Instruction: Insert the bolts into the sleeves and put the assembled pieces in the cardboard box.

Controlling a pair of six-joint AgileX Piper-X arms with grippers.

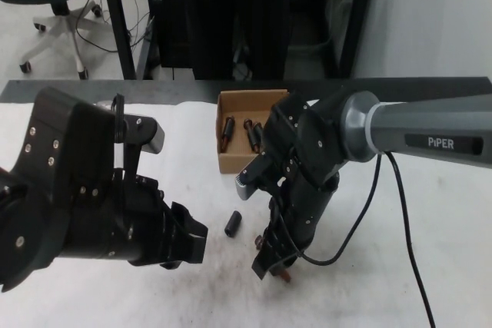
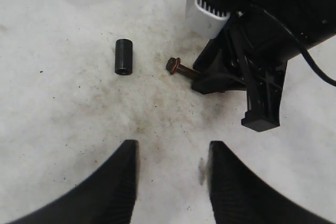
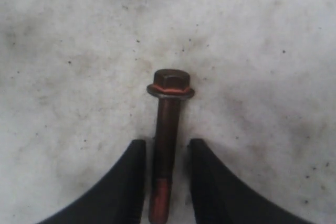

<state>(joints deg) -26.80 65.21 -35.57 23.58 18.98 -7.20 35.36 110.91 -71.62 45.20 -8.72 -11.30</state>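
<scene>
**Bolt** [image 3: 168,124]. Rust-brown with a flanged hex head, lying flat on the white bench cover [image 1: 446,282]. Its shank runs between the fingers of the right gripper [image 3: 167,145]. A thin strip of cover shows on each side of the shank, so the jaws stand narrowly parted. They straddle the bolt without clamping it.

**Sleeve** [image 1: 234,223]. Short black tube on its side, near the bolt head but apart from it. In the high view it sits at about 10 o'clock from the right gripper and about 2 o'clock from the left gripper [image 2: 172,148], near both.

**Governing relation.** In the high view the bolt's long axis runs roughly 10-to-4 o'clock, with the head toward the sleeve. The sleeve's axis is nearer 12-to-6, so the two are not in line. By judgement, the bolt must be gripped, lifted and turned so its threaded end meets the bore.

**Left gripper.** Fingers spread wide, empty, facing the sleeve and bolt.

**Cardboard box** [image 1: 238,163]. At 12 o'clock from the sleeve, with three dark pieces lying inside.

**View notes.**
- The right wrist view shows the gaps beside the shank.
- The left wrist view shows the bolt head protruding from the right gripper, and the sleeve's open bore end.
- The high view shows where the box stands.
</scene>
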